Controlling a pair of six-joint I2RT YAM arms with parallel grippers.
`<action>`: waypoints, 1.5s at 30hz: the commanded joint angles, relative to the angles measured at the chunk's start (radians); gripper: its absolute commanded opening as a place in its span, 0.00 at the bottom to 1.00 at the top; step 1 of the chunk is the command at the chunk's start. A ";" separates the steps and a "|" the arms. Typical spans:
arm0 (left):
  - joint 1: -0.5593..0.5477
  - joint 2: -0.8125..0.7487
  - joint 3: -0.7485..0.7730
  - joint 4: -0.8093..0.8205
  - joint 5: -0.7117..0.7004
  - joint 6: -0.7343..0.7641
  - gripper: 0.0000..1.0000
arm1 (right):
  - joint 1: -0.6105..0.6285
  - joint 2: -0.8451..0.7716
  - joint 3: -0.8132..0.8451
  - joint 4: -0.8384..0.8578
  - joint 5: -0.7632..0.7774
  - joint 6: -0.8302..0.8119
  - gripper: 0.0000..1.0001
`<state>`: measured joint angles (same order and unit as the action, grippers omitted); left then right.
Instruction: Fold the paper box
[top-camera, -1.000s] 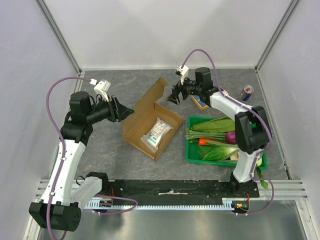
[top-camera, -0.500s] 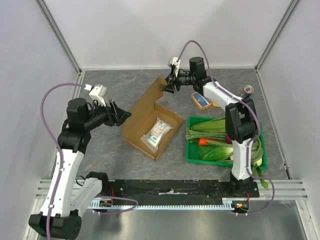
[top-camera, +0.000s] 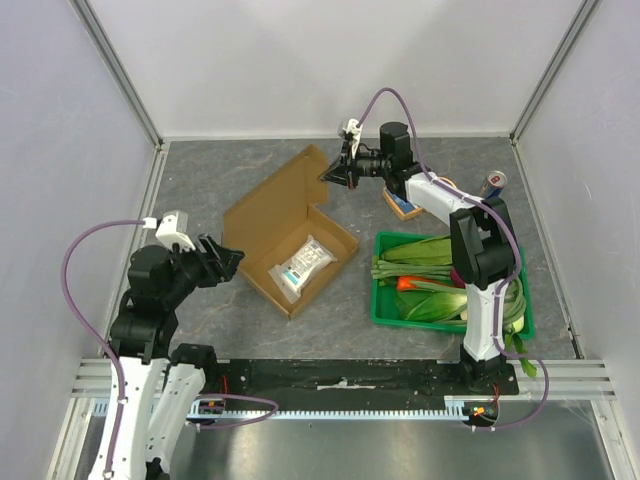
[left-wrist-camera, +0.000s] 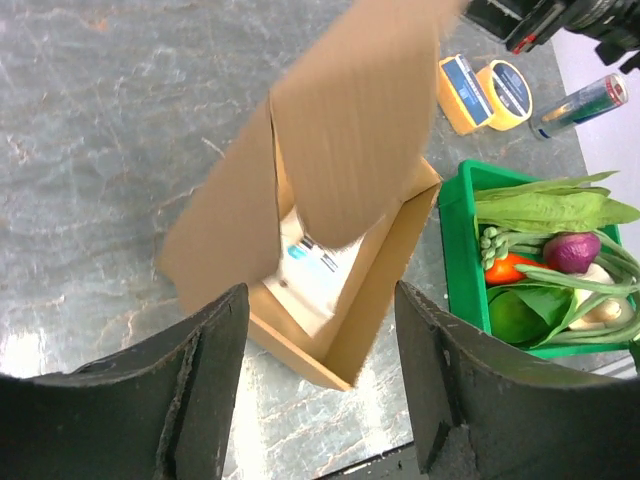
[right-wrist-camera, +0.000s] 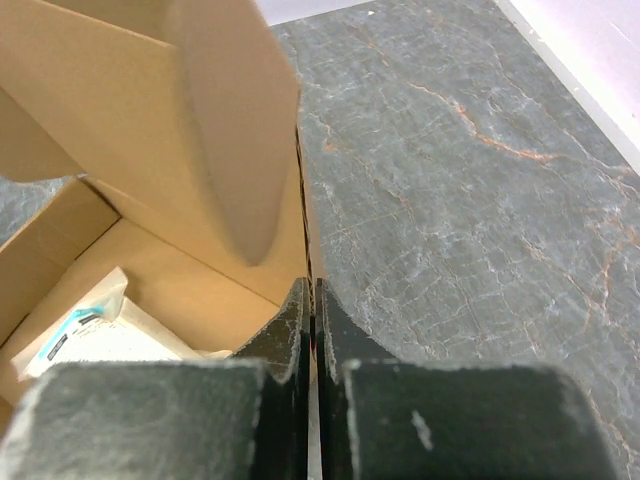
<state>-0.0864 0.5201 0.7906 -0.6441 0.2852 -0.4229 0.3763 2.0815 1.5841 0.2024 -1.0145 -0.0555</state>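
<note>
The paper box (top-camera: 262, 205) is brown cardboard and lies open mid-table, its lid flap spread toward the far left. A white-and-blue packet (top-camera: 300, 266) rests inside the tray. My right gripper (top-camera: 329, 176) reaches in from the far side and is shut on the thin edge of the box's flap (right-wrist-camera: 180, 120); the cardboard runs straight in between its fingertips (right-wrist-camera: 312, 300). My left gripper (top-camera: 232, 262) hangs open near the front left, clear of the box, with nothing between its fingers (left-wrist-camera: 320, 400). In the left wrist view the box (left-wrist-camera: 350, 150) and the packet (left-wrist-camera: 312, 272) lie ahead.
A green crate (top-camera: 383, 300) of vegetables stands at the right, close to the box (left-wrist-camera: 455, 235). A yellow tape roll with a blue item (top-camera: 404, 204) and a can (top-camera: 492, 184) sit at the far right. White walls enclose the table.
My right gripper has shut on the box's flap edge. My left arm has drawn back toward the front left, away from the box. The lid has opened out flatter toward the left.
</note>
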 joint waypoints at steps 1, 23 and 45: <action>0.001 -0.061 -0.022 -0.022 -0.037 -0.074 0.66 | 0.001 -0.077 -0.041 0.092 0.085 0.097 0.00; 0.020 0.541 0.177 0.225 -0.280 0.219 0.78 | -0.016 -0.147 -0.050 -0.052 0.197 -0.030 0.00; 0.237 0.678 0.193 0.525 0.081 0.365 0.78 | -0.048 -0.121 -0.001 -0.064 0.171 -0.021 0.00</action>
<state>0.1032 1.1744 1.0302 -0.3378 0.1116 -0.1135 0.3378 1.9709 1.5120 0.1249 -0.8165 -0.0792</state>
